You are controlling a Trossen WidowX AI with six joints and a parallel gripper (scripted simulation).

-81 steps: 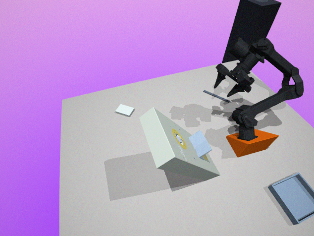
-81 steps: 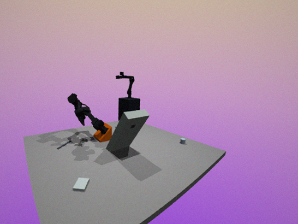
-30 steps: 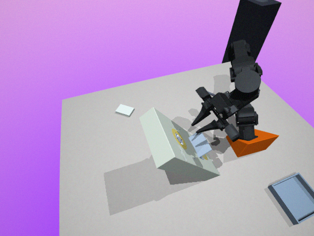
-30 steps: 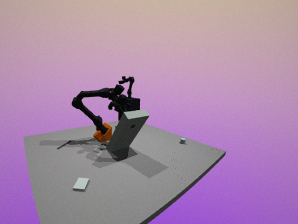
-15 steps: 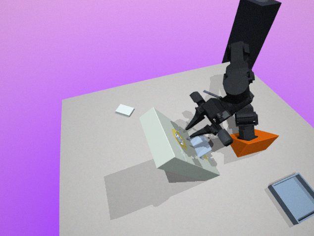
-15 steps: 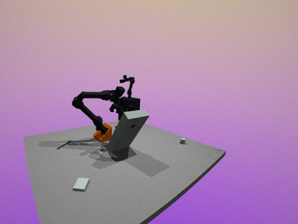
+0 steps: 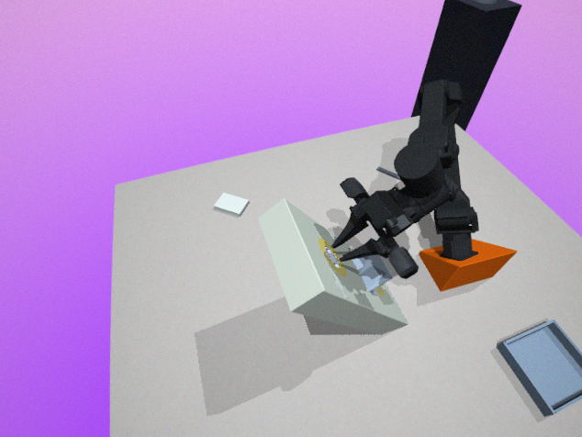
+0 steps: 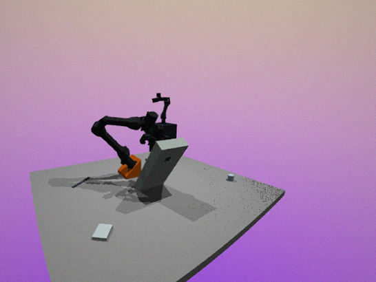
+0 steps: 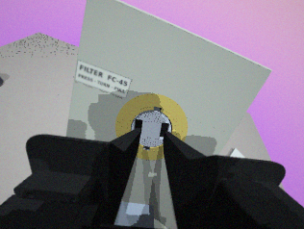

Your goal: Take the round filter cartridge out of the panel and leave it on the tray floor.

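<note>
The round cartridge (image 7: 331, 256) (image 9: 152, 116) has a pale speckled face with two dark slots and sits inside a yellow ring (image 9: 124, 115) on the tilted grey-green service panel (image 7: 294, 263) (image 8: 165, 167) (image 9: 192, 63). My gripper (image 7: 336, 253) (image 9: 152, 134) is partly open, holding nothing, with its narrow fingertips at the two slots, one at each. How far the tips reach into the slots cannot be told. In the exterior view the panel hides the fingertips. The blue-grey tray (image 7: 522, 380) lies at the lower right in the top view, away from the panel.
A light-blue block (image 7: 374, 274) (image 9: 138, 209) stands out from the lower panel, below the gripper. The orange arm base (image 7: 479, 261) (image 8: 133, 170) is near the panel. A white tile (image 7: 230, 203) (image 8: 102, 231), a dark bar (image 7: 388, 173) (image 8: 81, 182) and a small grey cylinder (image 8: 230, 176) lie apart.
</note>
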